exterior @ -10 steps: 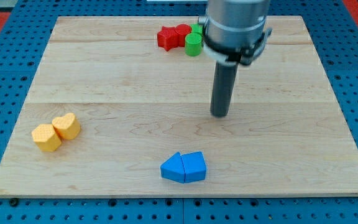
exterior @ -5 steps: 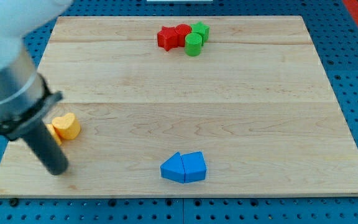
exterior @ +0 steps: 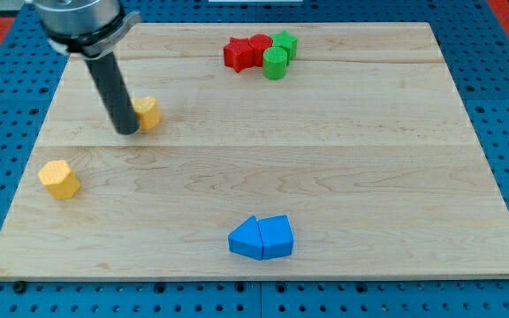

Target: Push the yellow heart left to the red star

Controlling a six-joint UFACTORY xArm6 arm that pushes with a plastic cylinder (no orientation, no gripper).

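The yellow heart (exterior: 148, 113) lies on the wooden board, left of centre in the upper half. My tip (exterior: 126, 130) stands right against its left side and hides part of it. The red star (exterior: 236, 55) sits near the view's top, well to the right of and above the heart. It touches a second red block (exterior: 259, 47).
A green cylinder (exterior: 275, 64) and a green star (exterior: 284, 42) crowd the red blocks on their right. A yellow hexagon block (exterior: 59, 179) lies near the board's left edge. Two blue blocks (exterior: 262, 238) sit together near the bottom edge.
The tip swung from the lower left up to the heart's left side. The yellow heart moved up and right, away from the yellow hexagon, which shifted slightly left.
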